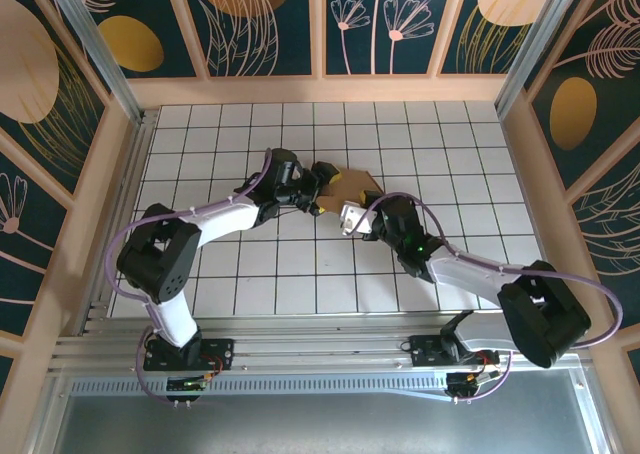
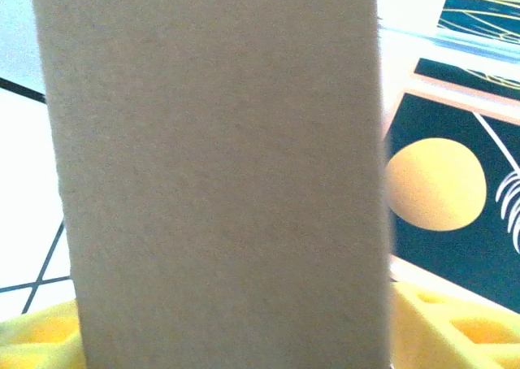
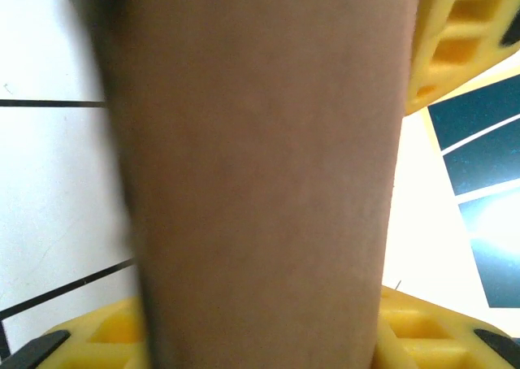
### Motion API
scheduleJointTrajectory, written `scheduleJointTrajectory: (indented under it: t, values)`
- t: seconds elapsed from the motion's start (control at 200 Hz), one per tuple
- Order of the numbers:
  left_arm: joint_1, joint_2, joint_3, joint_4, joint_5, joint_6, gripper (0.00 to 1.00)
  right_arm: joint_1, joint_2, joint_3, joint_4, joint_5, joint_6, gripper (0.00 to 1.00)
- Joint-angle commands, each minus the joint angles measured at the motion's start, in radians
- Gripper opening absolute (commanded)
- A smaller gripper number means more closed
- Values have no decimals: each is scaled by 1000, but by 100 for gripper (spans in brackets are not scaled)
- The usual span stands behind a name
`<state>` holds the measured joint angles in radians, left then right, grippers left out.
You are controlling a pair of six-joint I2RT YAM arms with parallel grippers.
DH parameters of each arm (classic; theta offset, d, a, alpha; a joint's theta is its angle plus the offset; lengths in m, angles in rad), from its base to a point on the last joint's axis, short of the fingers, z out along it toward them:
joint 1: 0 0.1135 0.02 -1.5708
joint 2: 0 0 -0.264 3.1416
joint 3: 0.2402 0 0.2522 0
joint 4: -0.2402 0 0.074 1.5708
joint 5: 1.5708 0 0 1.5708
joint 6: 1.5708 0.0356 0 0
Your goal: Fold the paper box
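1. Your plain brown cardboard paper box [image 1: 355, 184] is held above the middle of the white tiled table [image 1: 250, 274].
2. Your left gripper [image 1: 320, 194] is at the box's left edge. Its jaws are opening.
3. Your right gripper [image 1: 350, 217] is at the near edge, and cardboard hides the gap between its yellow fingers [image 3: 455, 28]. You cannot tell whether they grip.

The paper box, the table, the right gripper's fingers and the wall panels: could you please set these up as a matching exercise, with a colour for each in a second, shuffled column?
Column A
1. paper box
2. table
3. right gripper's fingers
4. wall panels

Column B
a. yellow
b. dark blue-green with golden shapes
c. plain brown
d. white with a black grid

Pairs: 1-c, 2-d, 3-a, 4-b
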<state>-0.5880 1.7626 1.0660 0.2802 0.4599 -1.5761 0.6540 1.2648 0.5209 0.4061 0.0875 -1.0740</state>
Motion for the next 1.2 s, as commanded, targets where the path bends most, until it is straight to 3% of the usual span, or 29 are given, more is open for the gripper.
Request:
scheduleJointTrajectory:
  t: [0.0, 0.225, 0.305, 0.42, 0.576, 0.751, 0.926, 1.081, 1.196]
  values:
    - [46, -109, -1, 7, -40, 23, 81, -5, -92, 56, -153, -68, 24, 30]
    - [219, -255, 74, -133, -155, 458, 84, -5, -131, 293, -666, -218, 12, 32]
    - [268, -336, 54, -129, -160, 659, 83, -6, -51, 463, -920, -250, -1, 33]
    - [273, -475, 4, -143, -186, 963, 85, -2, 103, 724, -1255, -245, 10, 34]
    - [273, -608, -37, -217, -229, 1203, 86, 1, 300, 1016, -1588, -220, 73, 35]
    - [273, -696, -112, -214, -206, 1276, 86, 1, 500, 1240, -1776, -214, 97, 37]
    - [272, -744, -175, -165, -126, 1239, 86, 0, 570, 1278, -1718, -236, 28, 40]
    - [274, -761, -222, -127, -121, 1206, 86, -5, 629, 1275, -1668, -193, 39, 43]
    - [273, -747, -222, -128, -121, 1205, 87, -2, 640, 1239, -1627, -182, 56, 51]
